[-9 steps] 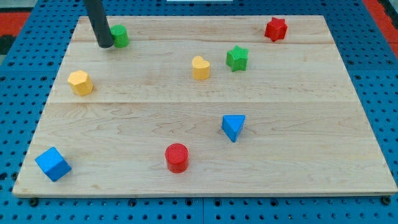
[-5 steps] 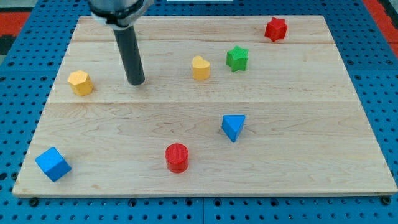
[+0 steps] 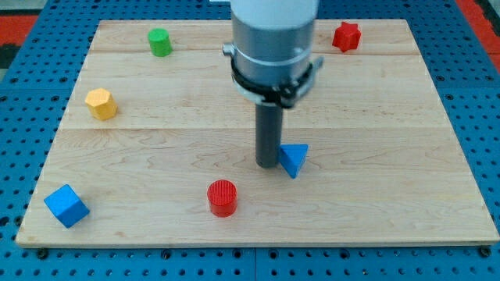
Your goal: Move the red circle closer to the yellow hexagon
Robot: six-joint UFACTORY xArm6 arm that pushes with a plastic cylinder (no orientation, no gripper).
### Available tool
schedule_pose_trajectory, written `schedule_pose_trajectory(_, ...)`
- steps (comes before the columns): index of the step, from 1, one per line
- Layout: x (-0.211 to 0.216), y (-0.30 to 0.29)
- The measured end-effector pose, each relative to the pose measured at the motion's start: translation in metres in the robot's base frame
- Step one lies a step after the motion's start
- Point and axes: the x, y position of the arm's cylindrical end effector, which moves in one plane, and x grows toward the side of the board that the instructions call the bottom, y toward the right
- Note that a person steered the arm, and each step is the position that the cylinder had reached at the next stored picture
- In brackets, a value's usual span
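My tip (image 3: 268, 164), the lower end of the straight dark rod, rests on the pale wooden board (image 3: 375, 195) near its middle. It has no jaws and holds nothing. It stands just to the view's left of the blue triangular block (image 3: 294, 159), so close that I cannot tell whether the two touch. The grey cylindrical arm housing (image 3: 273, 47) rises above the rod and hides the board's upper middle.

The red circular block (image 3: 222, 197) lies toward the view's bottom and left of my tip, near it but clearly apart. The yellow hexagonal block (image 3: 101, 103) sits well away at the board's left side, higher in the view than the red circle, with open wood between them.

Farther out, the green cylindrical block (image 3: 160, 42) stands near the top left, the red star-shaped block (image 3: 346, 37) near the top right, and the blue cube (image 3: 66, 206) in the bottom left corner. The board lies on a blue perforated table (image 3: 31, 94).
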Motion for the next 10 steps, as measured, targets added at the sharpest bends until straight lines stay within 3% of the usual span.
schedule_pose_trajectory(1, 0.045, 0.025)
schedule_pose_trajectory(2, 0.088, -0.012)
schedule_pose_trajectory(3, 0.086, -0.079)
schedule_pose_trajectory(4, 0.04, -0.11)
schedule_pose_trajectory(5, 0.011, -0.104)
schedule_pose_trajectory(7, 0.084, -0.082)
schedule_pose_trajectory(8, 0.069, -0.037)
schedule_pose_trajectory(9, 0.035, -0.066)
schedule_pose_trajectory(10, 0.03, -0.111)
